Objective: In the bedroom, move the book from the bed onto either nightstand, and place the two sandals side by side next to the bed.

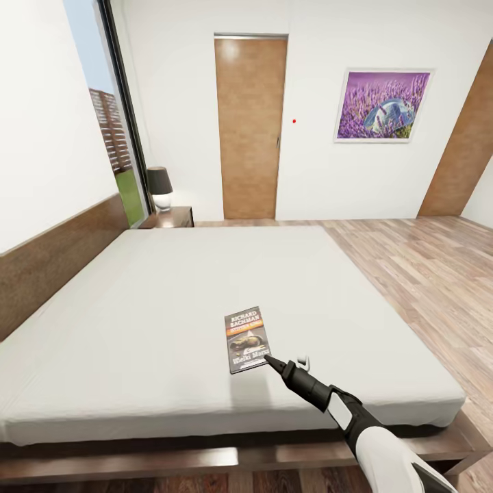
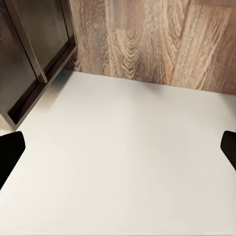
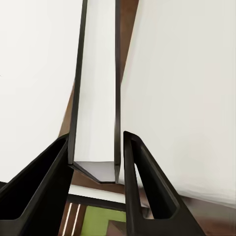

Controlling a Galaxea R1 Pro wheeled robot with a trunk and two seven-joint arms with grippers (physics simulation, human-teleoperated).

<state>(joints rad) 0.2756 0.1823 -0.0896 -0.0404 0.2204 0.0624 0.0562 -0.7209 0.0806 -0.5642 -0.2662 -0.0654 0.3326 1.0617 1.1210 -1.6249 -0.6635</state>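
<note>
The book [image 1: 246, 339] is held up above the bed [image 1: 157, 315], cover up, over the off-white mattress toward the near edge. The right arm reaches over that edge, and the right jaws [image 1: 268, 360] sit at the book's near corner. In the right wrist view the two dark fingers [image 3: 147, 191] stand on either side of the book's edge [image 3: 96, 123], which runs straight out between them, its white page block framed by the dark covers. The fingers hold the book by both covers.

The left jaws [image 2: 118, 152] are spread wide, their two dark tips at opposite edges of the left wrist view, with nothing between them. Ahead of them lies a bare pale surface [image 2: 128, 167], with wood-plank floor [image 2: 162, 39] and a dark brown cabinet [image 2: 29, 54] beyond it.

Well beyond the right jaws, at the far corner of the bed by the tall window [image 1: 109, 116], stands the nightstand [image 1: 171, 218] carrying a lamp [image 1: 160, 187]. A brown door [image 1: 250, 130] and a lavender picture [image 1: 383, 105] occupy the far white wall.
</note>
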